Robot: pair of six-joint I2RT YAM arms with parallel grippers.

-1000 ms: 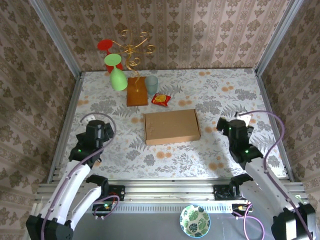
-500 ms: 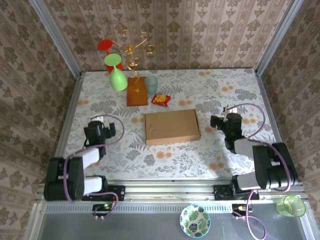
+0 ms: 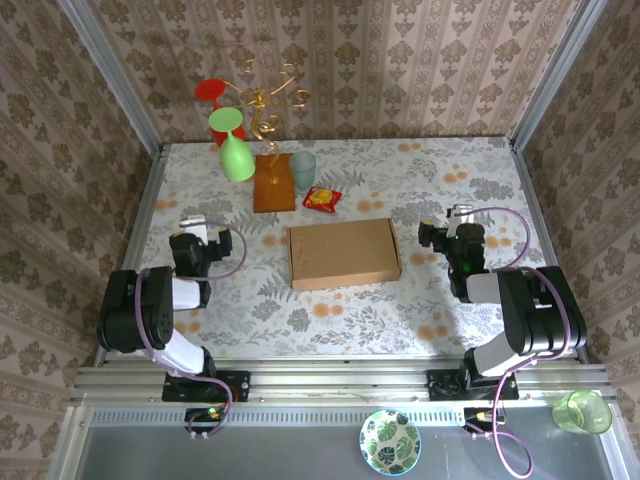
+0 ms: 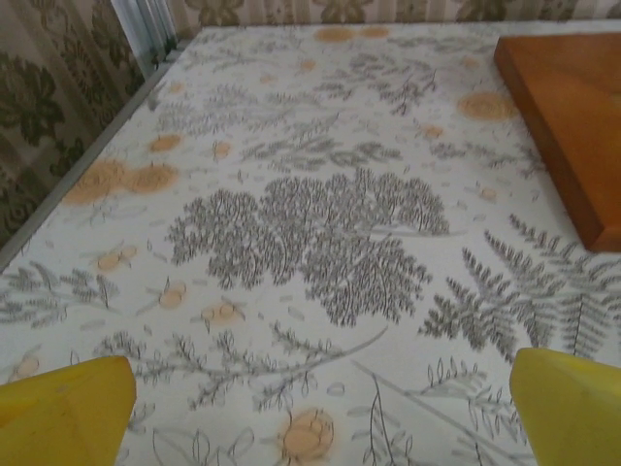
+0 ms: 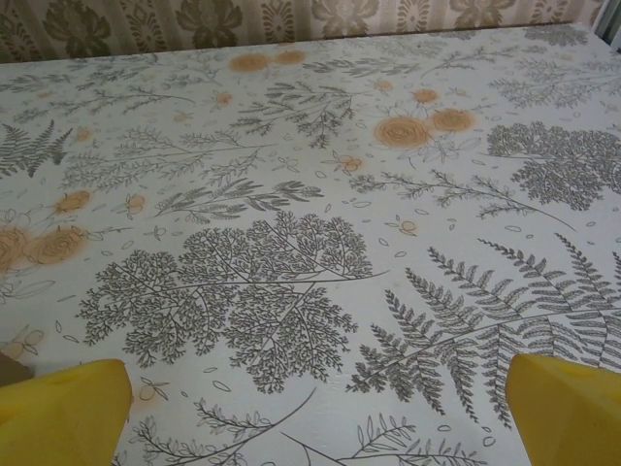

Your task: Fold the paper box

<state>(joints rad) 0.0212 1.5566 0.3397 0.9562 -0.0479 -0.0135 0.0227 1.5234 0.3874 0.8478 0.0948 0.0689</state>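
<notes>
L gripper (image 4: 310,422): yellow fingers (image 4: 63,408) spread wide, nothing btwn them, low over the floral table (image 3: 450,170). R gripper (image 5: 315,422): same, fingers (image 5: 572,408) apart, holding nothing, bare tablecloth ahead of it. The paper box (image 3: 344,253) lies flat & closed btwn the 2 grippers, to the right of the L one and to the left of the R one, well apart from both. Wooden slab (image 4: 568,107) sits ahead & to the right of the L gripper, past the box's far-left corner. A gold wire stand (image 3: 266,100) rises from it w/ 1 green glass (image 3: 237,160) & 1 red glass (image 3: 210,90) hanging. Grey-blue cup (image 3: 302,165) & red packet (image 3: 322,199) are just beside the slab, on the side toward the R gripper.
</notes>
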